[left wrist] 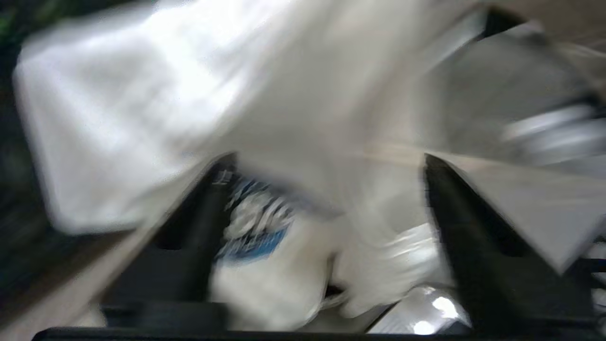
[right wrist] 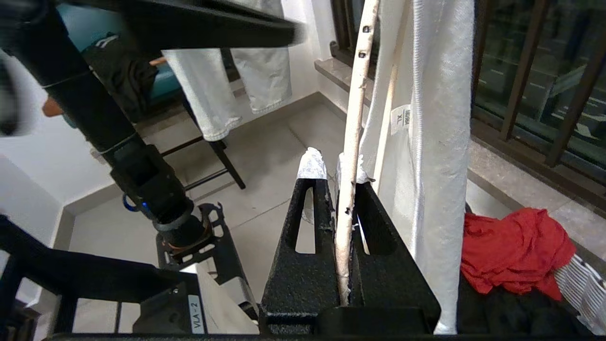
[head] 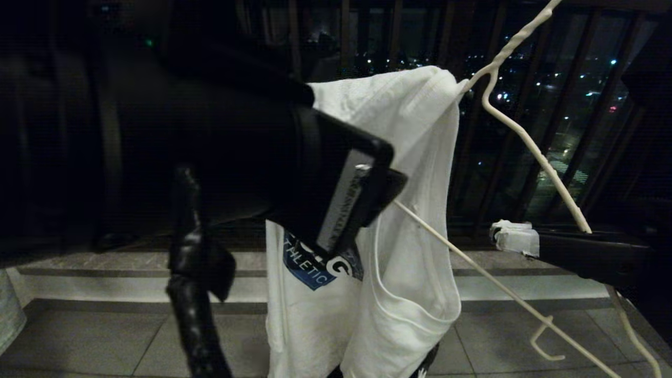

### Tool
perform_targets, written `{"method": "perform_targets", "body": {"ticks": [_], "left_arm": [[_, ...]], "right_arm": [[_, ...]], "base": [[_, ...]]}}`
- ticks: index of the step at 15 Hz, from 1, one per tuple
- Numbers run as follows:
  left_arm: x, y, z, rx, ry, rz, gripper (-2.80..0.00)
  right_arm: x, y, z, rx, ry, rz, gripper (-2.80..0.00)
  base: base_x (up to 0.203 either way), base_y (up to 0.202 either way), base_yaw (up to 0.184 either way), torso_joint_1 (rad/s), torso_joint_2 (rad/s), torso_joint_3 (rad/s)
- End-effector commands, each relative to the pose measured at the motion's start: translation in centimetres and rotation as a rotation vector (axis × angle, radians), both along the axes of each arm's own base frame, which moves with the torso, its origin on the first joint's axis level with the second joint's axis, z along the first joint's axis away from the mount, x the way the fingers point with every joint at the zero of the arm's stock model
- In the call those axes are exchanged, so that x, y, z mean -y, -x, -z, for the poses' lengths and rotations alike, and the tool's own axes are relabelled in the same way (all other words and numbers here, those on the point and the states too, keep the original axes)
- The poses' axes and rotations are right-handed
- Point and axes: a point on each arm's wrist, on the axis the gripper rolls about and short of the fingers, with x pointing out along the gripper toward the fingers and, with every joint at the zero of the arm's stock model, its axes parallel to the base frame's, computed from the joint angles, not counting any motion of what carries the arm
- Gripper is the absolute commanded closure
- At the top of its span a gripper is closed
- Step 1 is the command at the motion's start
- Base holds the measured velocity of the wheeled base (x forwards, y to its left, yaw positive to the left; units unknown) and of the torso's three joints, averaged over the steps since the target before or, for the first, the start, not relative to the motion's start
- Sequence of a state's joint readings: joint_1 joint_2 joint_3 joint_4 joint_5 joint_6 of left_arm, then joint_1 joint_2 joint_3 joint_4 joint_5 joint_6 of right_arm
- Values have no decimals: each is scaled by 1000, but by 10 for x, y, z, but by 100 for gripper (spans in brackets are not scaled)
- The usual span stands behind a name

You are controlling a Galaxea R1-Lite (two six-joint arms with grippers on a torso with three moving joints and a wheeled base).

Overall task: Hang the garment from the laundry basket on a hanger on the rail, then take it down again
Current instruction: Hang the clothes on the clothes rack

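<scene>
We see the garment (head: 420,173), white T-shirt w/ blue print, draped over one arm of the hanger (head: 530,147), hanging down from it. The right gripper (right wrist: 338,166) is clenched on the hanger wire, just beside the shirt. The left gripper (left wrist: 326,199) is near the shirt front, fingers (left wrist: 199,227) spread apart, nothing grasped. A red cloth (right wrist: 516,251) lies below the hanger.

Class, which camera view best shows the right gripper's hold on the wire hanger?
The right wrist view: the right gripper is shut on the hanger, wire pinched between its taped fingertips. The head view shows the grip from the side, farther off. The left wrist view shows mostly the T-shirt.
</scene>
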State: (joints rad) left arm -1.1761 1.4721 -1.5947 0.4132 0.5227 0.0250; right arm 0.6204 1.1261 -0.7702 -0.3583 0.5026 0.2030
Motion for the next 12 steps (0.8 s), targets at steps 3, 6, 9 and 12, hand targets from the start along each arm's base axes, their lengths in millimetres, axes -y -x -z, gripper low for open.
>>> {"method": "perform_targets", "body": {"ticks": [3, 6, 9, 12], "left_arm": [[-13, -27, 20, -61, -23, -142, 0], [0, -59, 30, -72, 9, -186, 0], [-5, -76, 30, -63, 15, -244, 0], [-22, -75, 19, -39, 49, -281, 0]], "right_arm": [[3, 4, -3, 16, -12, -5, 0], [5, 6, -5, 25, -19, -5, 0], [6, 8, -6, 31, -21, -6, 0], [6, 8, -6, 30, -22, -5, 0]], "base": [[0, 0, 0, 0, 0, 0], [0, 0, 0, 0, 0, 0], [0, 0, 0, 0, 0, 0], [0, 0, 0, 0, 0, 0]]}}
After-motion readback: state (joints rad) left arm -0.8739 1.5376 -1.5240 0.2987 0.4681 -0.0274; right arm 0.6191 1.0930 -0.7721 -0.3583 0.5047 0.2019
